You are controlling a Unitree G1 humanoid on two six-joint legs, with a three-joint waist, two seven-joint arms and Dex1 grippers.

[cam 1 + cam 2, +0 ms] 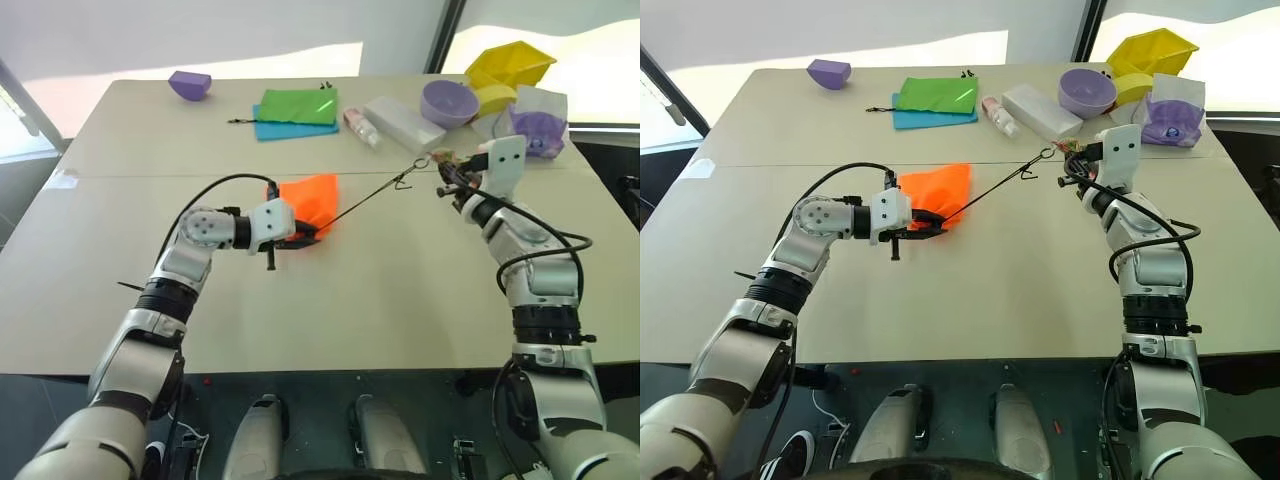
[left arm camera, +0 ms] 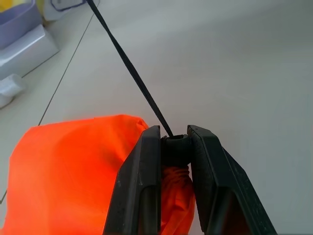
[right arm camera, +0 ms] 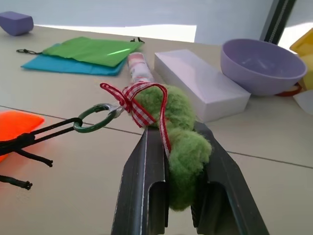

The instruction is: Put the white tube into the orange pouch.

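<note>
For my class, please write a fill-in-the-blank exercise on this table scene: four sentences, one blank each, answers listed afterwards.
1. The left gripper is shut on the gathered neck of the ______ pouch.
2. The right gripper is shut on a fuzzy ______ ball.
3. A dark ______ runs taut between pouch and ball.
4. The flat green pouch lies on top of a ______ one.

Answers: orange; green; cord; blue
</note>
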